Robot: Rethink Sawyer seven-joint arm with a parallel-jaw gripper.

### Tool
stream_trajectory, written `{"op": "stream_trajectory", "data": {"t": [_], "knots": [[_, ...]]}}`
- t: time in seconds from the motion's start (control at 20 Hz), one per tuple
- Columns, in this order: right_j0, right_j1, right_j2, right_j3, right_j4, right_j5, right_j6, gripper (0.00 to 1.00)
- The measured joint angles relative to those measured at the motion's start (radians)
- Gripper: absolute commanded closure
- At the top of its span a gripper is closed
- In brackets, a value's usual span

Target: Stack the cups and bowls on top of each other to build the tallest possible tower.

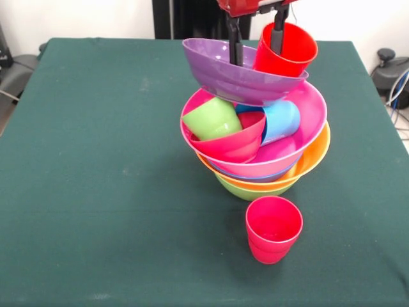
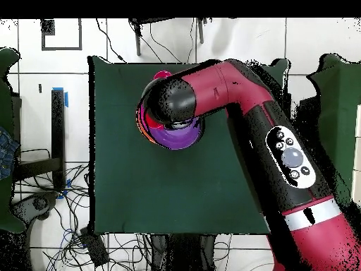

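Observation:
The tower stands mid-table: lime green bowl [image 1: 249, 190] lowest, then orange [image 1: 313, 160], blue [image 1: 255, 177] and the wide pink bowl [image 1: 307, 125]. In the pink bowl a small red bowl [image 1: 233, 146] leans with a lime green cup [image 1: 211, 118] in it, and a sky blue cup [image 1: 281, 120] lies on its side. A purple bowl [image 1: 233, 77] [image 2: 176, 135] sits tilted on top. A red cup [image 1: 287, 50] rests at its right rim. My gripper [image 1: 255, 57] is open, one finger in the purple bowl and the other at the red cup. Another red cup [image 1: 273, 229] stands upright on the table.
The green table [image 1: 96, 192] [image 2: 120, 176] has black objects and cables beyond its left and right edges. In the overhead view the red arm [image 2: 247, 99] reaches across the table from the lower right and hides most of the tower.

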Motion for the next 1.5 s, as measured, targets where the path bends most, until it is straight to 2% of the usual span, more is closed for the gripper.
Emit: {"op": "stream_trajectory", "data": {"t": [0.4,1.1,1.5], "knots": [[0.012,0.010,0.003,-0.094,0.000,0.089,-0.023,0.00],[0.072,0.066,0.004,-0.422,0.001,0.270,-0.250,0.00],[0.099,0.053,0.004,-0.466,0.022,0.283,-0.266,0.00]]}}
